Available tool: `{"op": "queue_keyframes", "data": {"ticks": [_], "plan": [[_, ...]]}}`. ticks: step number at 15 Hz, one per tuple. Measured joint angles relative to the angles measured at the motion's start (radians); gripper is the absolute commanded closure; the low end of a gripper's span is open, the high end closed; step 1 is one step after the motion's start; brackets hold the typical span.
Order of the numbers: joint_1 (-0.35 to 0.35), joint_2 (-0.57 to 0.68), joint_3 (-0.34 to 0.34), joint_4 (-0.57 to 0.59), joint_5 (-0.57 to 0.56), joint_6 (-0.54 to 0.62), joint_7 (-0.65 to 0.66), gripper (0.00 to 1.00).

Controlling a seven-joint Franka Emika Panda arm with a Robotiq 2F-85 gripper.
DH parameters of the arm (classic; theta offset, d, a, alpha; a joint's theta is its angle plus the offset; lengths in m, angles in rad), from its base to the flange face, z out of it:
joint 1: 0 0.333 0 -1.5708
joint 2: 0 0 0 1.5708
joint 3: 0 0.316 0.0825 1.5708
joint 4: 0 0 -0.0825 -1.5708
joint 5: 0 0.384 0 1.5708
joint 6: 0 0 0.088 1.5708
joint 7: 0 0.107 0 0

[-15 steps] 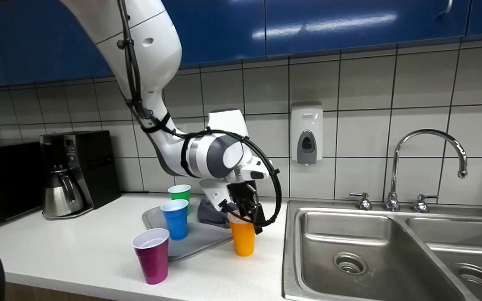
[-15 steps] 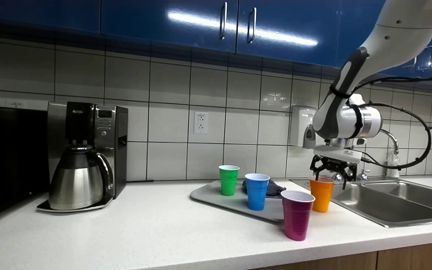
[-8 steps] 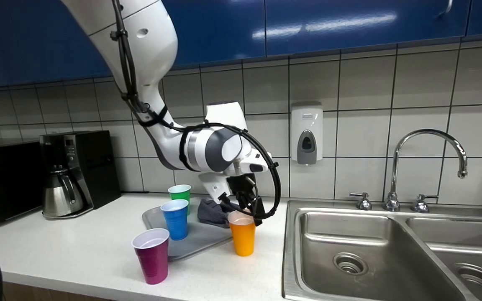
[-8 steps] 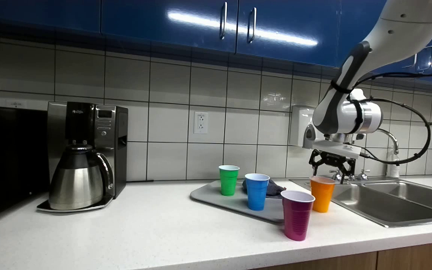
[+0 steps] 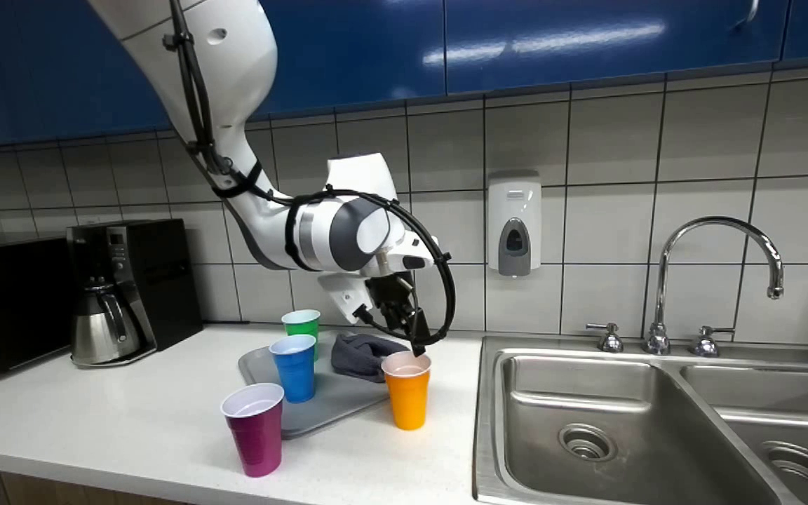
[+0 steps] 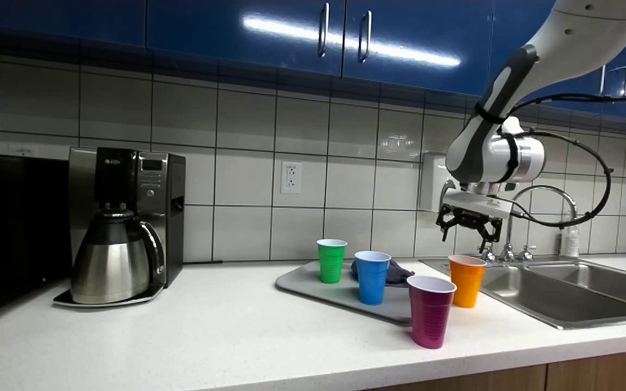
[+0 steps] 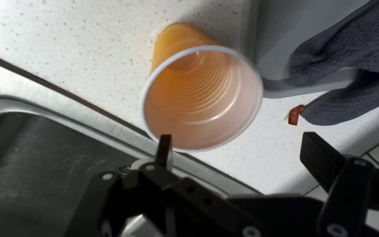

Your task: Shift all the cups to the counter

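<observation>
Wrist view: gripper [image 7: 238,141] wide, empty, just off the rim of orange cup [image 7: 202,98], upright on counter [image 7: 87,36]. Both exterior views: blue cup [image 6: 371,279], probably next, upright on tray [image 6: 321,290], lower than gripper, toward coffee maker [image 6: 152,203].

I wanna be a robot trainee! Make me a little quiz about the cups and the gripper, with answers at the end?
1. How many cups stand on the grey tray?
2. True or false: the gripper is open.
3. Finish the sentence: nearest the sink stands ____.

Key:
1. Two: the green cup and the blue cup.
2. True; no cup is in it.
3. The orange cup.
</observation>
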Motion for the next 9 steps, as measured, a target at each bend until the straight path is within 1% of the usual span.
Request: {"op": "queue_keyframes", "data": {"ticks": [9], "plan": [[0.027,-0.027,0.076,0.000,-0.002,0.021,0.000,0.00]]}}
